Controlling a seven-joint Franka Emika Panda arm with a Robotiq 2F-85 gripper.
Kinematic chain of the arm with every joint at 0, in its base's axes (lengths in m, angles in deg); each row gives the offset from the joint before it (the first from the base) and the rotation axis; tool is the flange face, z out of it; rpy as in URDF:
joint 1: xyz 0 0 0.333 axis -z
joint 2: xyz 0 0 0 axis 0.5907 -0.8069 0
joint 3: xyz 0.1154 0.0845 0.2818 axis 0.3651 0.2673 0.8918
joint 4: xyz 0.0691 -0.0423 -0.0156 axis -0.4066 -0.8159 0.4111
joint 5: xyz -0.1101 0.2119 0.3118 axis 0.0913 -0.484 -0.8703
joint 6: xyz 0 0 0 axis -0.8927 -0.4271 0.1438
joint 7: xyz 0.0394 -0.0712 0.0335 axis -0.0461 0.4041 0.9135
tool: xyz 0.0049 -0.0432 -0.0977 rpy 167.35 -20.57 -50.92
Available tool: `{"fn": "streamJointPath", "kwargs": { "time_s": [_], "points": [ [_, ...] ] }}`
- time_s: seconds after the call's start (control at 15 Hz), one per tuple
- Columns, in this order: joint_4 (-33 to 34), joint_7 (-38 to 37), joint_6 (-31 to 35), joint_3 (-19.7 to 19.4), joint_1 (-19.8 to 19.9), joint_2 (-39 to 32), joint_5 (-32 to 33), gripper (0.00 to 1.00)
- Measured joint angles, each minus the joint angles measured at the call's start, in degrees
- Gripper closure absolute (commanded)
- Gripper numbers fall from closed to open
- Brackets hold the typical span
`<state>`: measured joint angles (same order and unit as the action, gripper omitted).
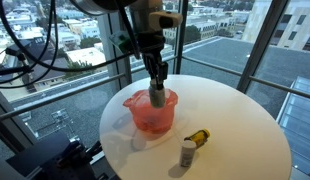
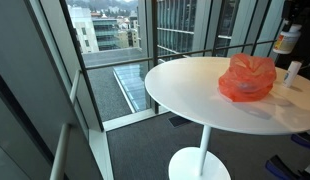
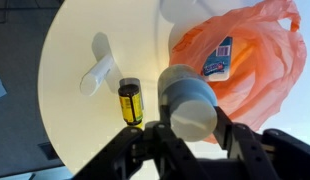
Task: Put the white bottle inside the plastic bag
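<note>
My gripper is shut on a white bottle, seen end-on in the wrist view. In an exterior view the gripper holds the bottle upright at the open mouth of the orange plastic bag. The bag lies crumpled just beside the held bottle, with a blue-labelled item inside it. The bag also shows in an exterior view. A second small white bottle stands on the table, apart from the bag.
The round white table stands by glass walls and a railing. A dark bottle with a yellow label lies next to the small white bottle. It also shows in an exterior view. The table edge is close.
</note>
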<state>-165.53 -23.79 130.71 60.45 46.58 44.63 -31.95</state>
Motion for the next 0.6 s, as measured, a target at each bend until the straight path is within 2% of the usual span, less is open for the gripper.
{"fn": "streamJointPath", "kwargs": {
  "time_s": [0.2,0.27,0.6],
  "points": [
    [-0.34,0.0,0.0,-0.01,0.01,-0.19,0.0,0.56],
    [-0.34,0.0,0.0,-0.04,0.02,-0.24,0.0,0.81],
    [-0.4,0.0,0.25,0.06,-0.11,-0.58,0.0,0.81]
  ]
}}
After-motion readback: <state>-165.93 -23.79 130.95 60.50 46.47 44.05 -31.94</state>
